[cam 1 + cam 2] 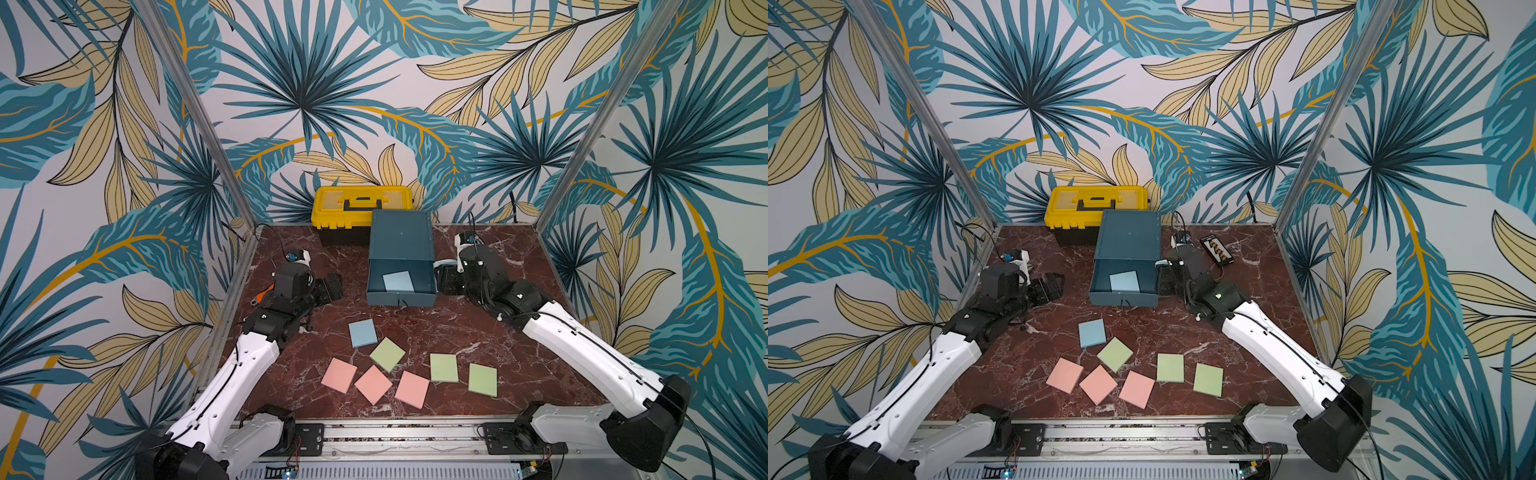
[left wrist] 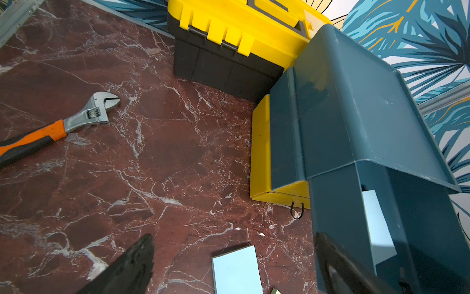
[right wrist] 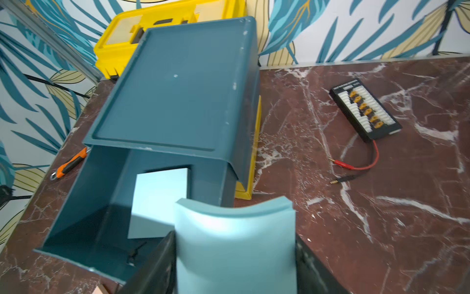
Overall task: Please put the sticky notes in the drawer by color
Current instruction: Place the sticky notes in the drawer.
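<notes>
Blue pad (image 3: pixel 235 229) clamped in right gripper (image 3: pixel 235 254) by drawer (image 1: pixel 386 299).
Three pink pads (image 1: pixel 373 385), three green pads (image 1: pixel 444 367), three blue; left gripper (image 2: pixel 234 241) apart.

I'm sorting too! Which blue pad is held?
The curved pad in the right tool; a second sits in the open drawer, a third on the table.

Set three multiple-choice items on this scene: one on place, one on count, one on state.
1. How many green pads lie on the table? A two; B three; C four.
2. Where does the stored blue pad lie? A in the open teal drawer; B on the table; C in a yellow drawer.
3. The right pincer is: A open, empty; B shut on a bent blue pad; C shut on a pink pad.
Key: 1 B, three green squares show in both top views; 2 A, it rests on that drawer's floor; 3 B, the pad curves in its grip.
</notes>
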